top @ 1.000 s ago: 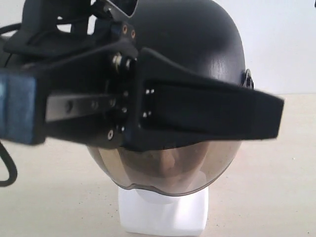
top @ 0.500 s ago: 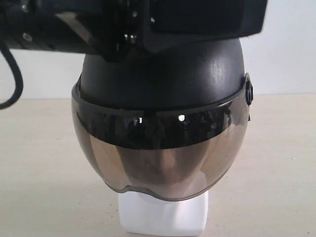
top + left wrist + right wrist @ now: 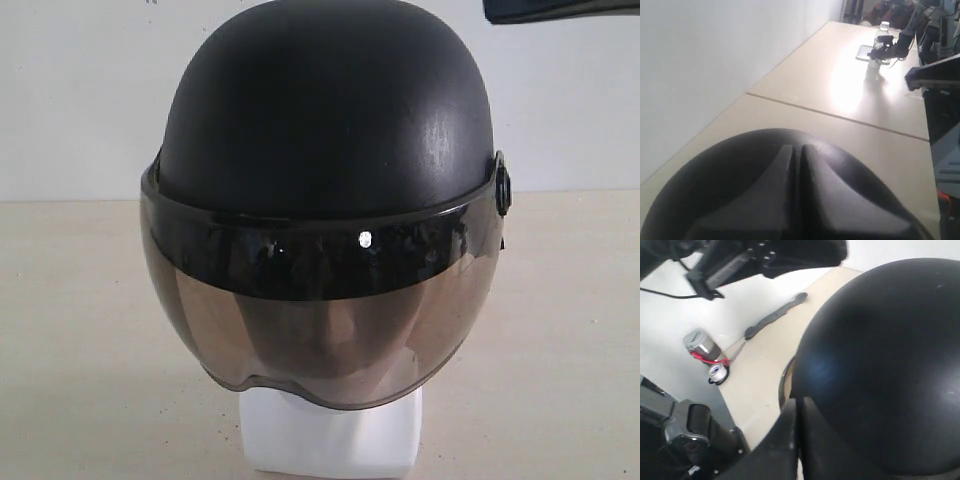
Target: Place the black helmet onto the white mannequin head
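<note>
The black helmet (image 3: 320,120) sits upright on the white mannequin head, whose face shows dimly through the smoky visor (image 3: 320,320) and whose white neck base (image 3: 330,435) stands out below it. My left gripper (image 3: 796,150) is shut with nothing between its fingers, just above the helmet's dome (image 3: 740,170). My right gripper (image 3: 797,402) is also shut and empty, close beside the helmet's shell (image 3: 880,365). In the exterior view only a dark gripper tip (image 3: 560,8) shows at the top right edge; which arm it belongs to I cannot tell.
A white wall runs behind the beige table (image 3: 80,300). A clear bottle (image 3: 883,35) stands on a farther table. Beside the helmet lie a black strap-like strip (image 3: 775,315) and a metal roll with red wire (image 3: 702,345). The other arm (image 3: 765,257) hangs above.
The arm that crossed in front of the helmet has risen out of the exterior view, leaving only the other arm's tip at the top right. The helmet has stayed on the head.
</note>
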Robot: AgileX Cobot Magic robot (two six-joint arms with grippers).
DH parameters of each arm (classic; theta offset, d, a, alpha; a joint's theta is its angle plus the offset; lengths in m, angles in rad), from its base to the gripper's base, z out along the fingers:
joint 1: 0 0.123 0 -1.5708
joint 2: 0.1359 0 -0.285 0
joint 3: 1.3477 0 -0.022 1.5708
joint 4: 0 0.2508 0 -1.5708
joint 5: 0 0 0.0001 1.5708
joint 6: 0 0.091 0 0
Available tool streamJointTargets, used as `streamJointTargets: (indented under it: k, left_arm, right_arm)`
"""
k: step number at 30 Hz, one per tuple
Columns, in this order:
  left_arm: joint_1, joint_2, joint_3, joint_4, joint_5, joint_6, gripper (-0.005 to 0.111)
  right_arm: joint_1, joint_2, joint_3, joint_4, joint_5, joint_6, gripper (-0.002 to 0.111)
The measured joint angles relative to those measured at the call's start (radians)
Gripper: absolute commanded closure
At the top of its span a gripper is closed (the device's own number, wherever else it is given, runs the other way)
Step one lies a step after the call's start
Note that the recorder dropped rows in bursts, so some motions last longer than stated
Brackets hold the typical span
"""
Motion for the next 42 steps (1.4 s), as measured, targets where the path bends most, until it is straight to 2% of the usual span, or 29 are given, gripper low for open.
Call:
streamJointTargets:
  k: [3,6,11,16,20,29,42]
  left_arm:
    - [0.002,0.029,-0.008,0.044,0.018,0.017,0.102]
    - [0.005,0.056,-0.017,0.054,0.029,0.032,0.102]
    - [0.008,0.083,-0.028,0.001,0.147,0.094,0.102]
    - [0.008,0.103,-0.029,-0.036,0.193,0.102,0.102]
    - [0.008,0.109,-0.034,-0.039,0.227,0.105,0.102]
    - [0.008,0.109,-0.034,-0.039,0.241,0.105,0.102]
    - [0.008,0.109,-0.034,-0.039,0.247,0.102,0.102]
  right_arm:
    - [0.055,0.0,0.0,0.007,0.002,0.008,0.108]
    - [0.153,0.0,0.0,-0.03,-0.021,0.059,0.108]
    - [0.324,0.015,-0.001,-0.173,-0.156,0.177,0.108]
    - [0.492,0.112,-0.001,-0.305,-0.251,0.296,0.108]
    - [0.578,0.186,-0.001,-0.402,-0.325,0.363,0.108]
    - [0.608,0.212,-0.005,-0.535,-0.384,0.49,0.108]
    - [0.612,0.212,-0.012,-0.583,-0.348,0.553,0.108]
